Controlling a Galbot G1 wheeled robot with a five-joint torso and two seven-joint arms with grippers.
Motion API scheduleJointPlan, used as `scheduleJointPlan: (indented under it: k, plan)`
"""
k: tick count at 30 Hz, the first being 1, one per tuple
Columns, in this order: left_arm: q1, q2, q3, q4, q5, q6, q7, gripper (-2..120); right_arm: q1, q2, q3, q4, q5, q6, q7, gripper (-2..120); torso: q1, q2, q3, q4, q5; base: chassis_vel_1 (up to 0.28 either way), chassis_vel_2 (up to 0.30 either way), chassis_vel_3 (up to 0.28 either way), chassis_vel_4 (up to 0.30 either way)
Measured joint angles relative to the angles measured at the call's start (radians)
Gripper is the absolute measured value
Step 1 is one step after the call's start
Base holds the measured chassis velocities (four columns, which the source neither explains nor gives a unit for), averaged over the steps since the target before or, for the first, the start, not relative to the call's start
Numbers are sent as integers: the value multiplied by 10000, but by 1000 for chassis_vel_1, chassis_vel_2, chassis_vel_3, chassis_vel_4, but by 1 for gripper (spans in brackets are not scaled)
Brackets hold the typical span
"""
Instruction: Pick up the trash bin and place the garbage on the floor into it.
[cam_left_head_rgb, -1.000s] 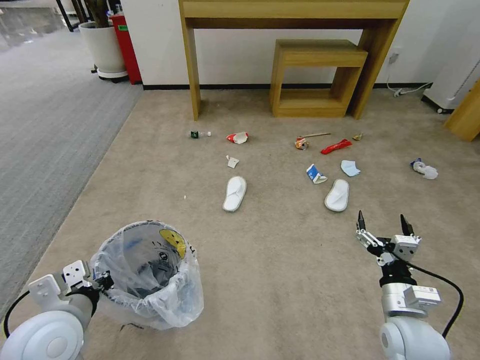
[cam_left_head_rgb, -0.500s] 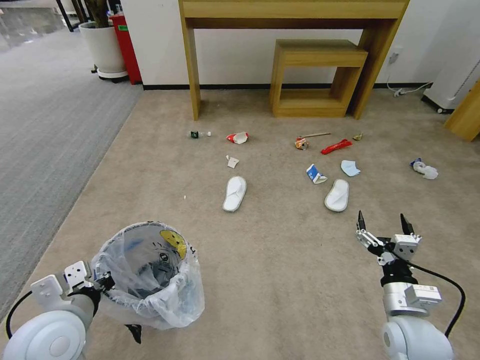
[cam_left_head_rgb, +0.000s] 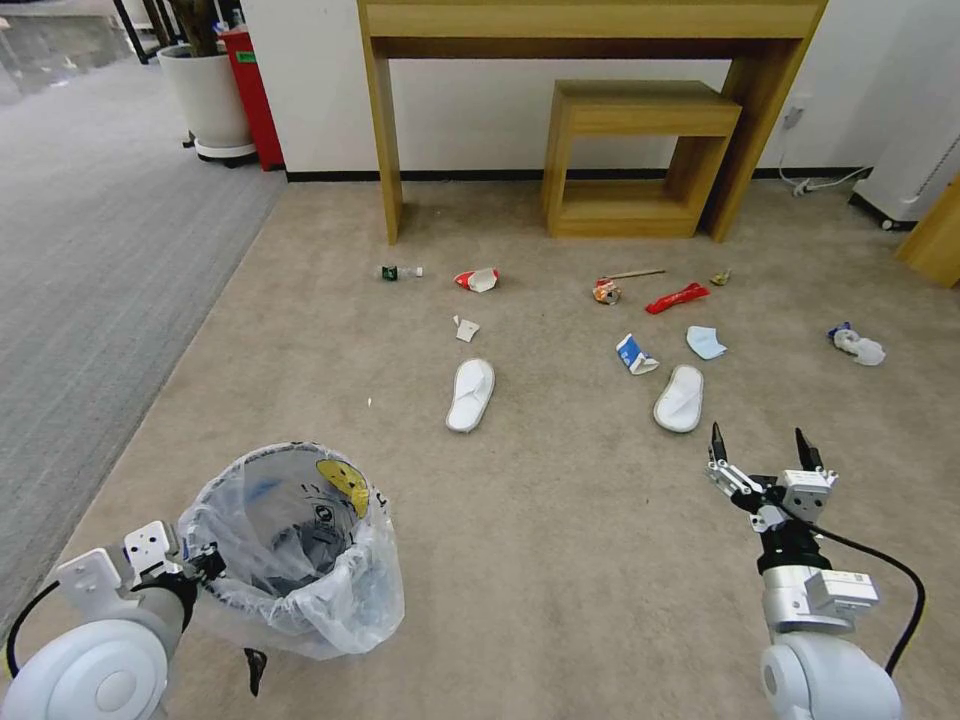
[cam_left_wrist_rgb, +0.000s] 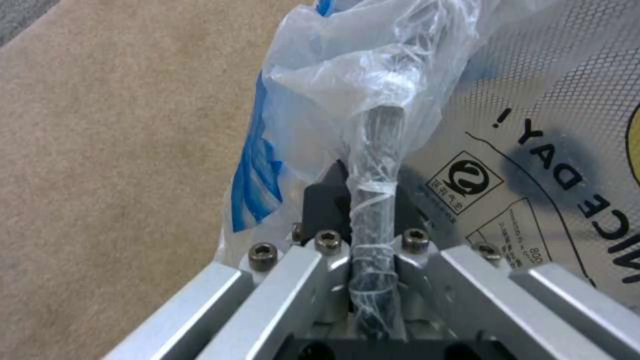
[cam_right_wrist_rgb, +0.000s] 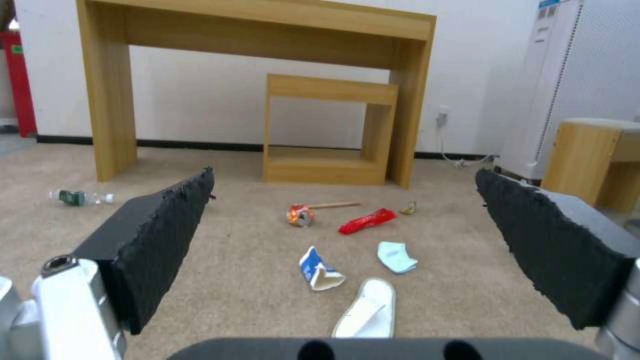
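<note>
Two grippers are in use. The left gripper (cam_left_head_rgb: 205, 562) has its jaws clenched on the near rim of the trash bin (cam_left_head_rgb: 295, 545), pinching the rim together with the clear plastic liner (cam_left_wrist_rgb: 373, 75), which keeps the liner from slipping and, in all likelihood, lets the bin travel with the robot. The bin stands low at the robot's left over the floor (cam_left_head_rgb: 560, 560), upright with its mouth open upward; whether its base touches the carpet cannot be told. The right gripper (cam_left_head_rgb: 760, 450) hangs at the robot's right with its jaws spread wide and holding nothing, just short of the nearer white slipper (cam_left_head_rgb: 680, 398), a posture suited to a first pick. The garbage lies well ahead of the bin: a second slipper (cam_left_head_rgb: 470, 394), a blue-white carton (cam_left_head_rgb: 636, 354), a red wrapper (cam_left_head_rgb: 677, 297), a paper cup (cam_left_head_rgb: 478, 279) and a small bottle (cam_left_head_rgb: 400, 271). The left wrist view resolves the grip, showing the rim seated between the finger bases and the liner's black lettering. The right wrist view frames the carton and slipper between the open pads (cam_right_wrist_rgb: 157, 235), confirming alignment that the head view only suggests.
</note>
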Motion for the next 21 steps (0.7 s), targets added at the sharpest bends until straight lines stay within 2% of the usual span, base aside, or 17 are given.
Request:
scheduleJointPlan:
  k: [21]
  plan:
    - [52, 37, -102, -34, -1, -12, 9, 1, -34, 55, -30, 7, -73, 6, -69, 100, 0, -1, 0, 1, 0, -50, 49, 44, -52]
